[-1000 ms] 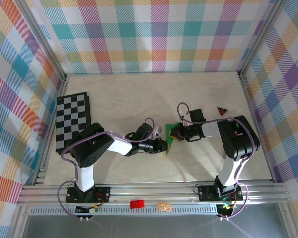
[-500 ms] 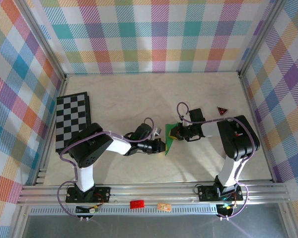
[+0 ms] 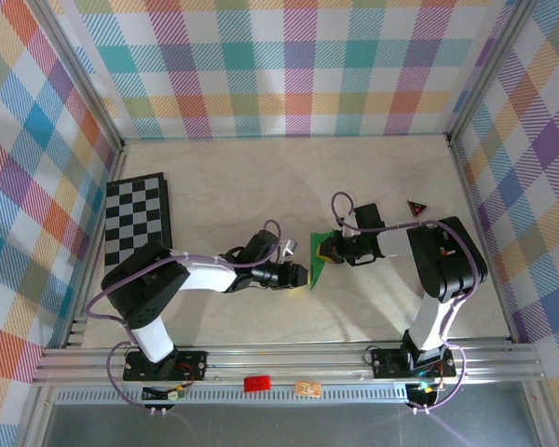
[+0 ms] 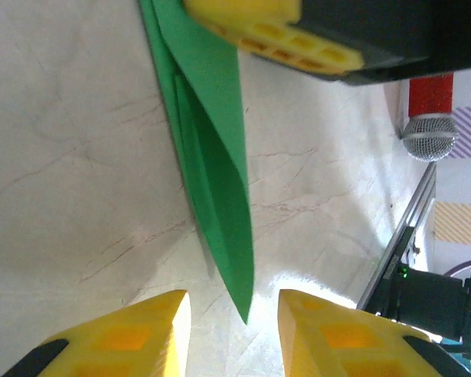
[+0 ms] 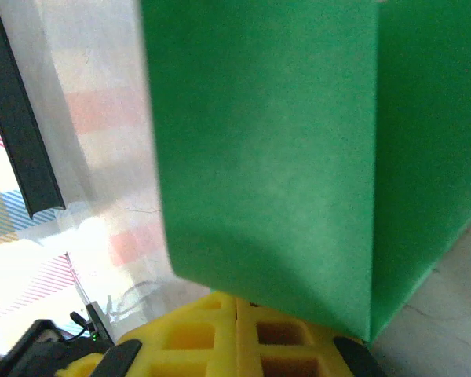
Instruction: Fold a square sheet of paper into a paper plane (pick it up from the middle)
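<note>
- The right gripper [image 3: 328,248], a black two-finger claw with yellow pads, is clenched on the thin bright green paper, folded in layers [image 3: 320,268]. In the right wrist view the pads meet on the paper's lower edge.
- The left gripper [image 3: 303,276] is released. In the left wrist view its yellow fingers [image 4: 133,334] stand apart, with the paper's pointed tip in the gap and touching neither.
- The pale marble-patterned table [image 3: 224,177] carries everything. The paper hangs over its middle, between the two claws, with one long edge down by the surface.
- The flat black-and-white checkered board [image 3: 135,223] lies well apart at the left.
- The green paper looks very light and limp, and it creases easily. A narrow tip will probably buckle or slide if pinched, so the stacked layers nearer the middle are the firmer place to hold.
- The small red-and-black triangle [image 3: 415,207] sits near the right arm and plays no part.
</note>
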`<state>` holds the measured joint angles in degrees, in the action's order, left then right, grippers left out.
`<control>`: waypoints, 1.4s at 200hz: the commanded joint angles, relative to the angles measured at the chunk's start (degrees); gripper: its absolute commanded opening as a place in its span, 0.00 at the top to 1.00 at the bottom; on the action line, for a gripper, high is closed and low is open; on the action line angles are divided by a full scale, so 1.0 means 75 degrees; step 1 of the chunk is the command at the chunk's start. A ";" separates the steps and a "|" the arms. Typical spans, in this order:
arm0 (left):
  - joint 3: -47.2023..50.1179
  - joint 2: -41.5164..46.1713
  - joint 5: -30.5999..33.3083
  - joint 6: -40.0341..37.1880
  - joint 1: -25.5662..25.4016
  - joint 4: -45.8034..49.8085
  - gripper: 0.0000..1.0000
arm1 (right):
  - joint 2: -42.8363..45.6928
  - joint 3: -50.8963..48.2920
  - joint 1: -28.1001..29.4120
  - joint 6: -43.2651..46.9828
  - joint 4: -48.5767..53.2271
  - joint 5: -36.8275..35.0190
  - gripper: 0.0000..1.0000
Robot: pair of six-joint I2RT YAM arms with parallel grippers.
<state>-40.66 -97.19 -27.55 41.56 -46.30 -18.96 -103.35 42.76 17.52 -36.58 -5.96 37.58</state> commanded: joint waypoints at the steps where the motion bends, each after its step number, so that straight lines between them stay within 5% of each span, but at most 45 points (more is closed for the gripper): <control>1: -0.0280 0.0355 0.0434 -0.0313 0.0028 0.0700 0.70 | -0.0341 -0.0185 -0.0007 0.0118 0.0877 -0.1115 0.94; 45: -0.1372 -0.0446 -0.0526 -0.0374 0.0002 0.0720 0.93 | -0.0324 -0.0206 -0.0005 0.0128 0.0911 -0.1134 0.94; 152: -0.3112 -0.1974 -0.0594 -0.0982 -0.0054 0.2068 0.98 | -0.0376 -0.0195 0.0006 0.0089 0.0862 -0.1079 0.94; 280: -0.2697 -0.1868 0.0388 -0.1729 -0.0153 0.3172 0.99 | -0.0411 -0.0200 0.0006 0.0084 0.0905 -0.1087 0.95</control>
<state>-62.89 -112.77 -27.49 30.83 -46.76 -0.05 -103.31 42.78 17.63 -36.60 -5.89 37.34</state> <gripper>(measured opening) 0.058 0.064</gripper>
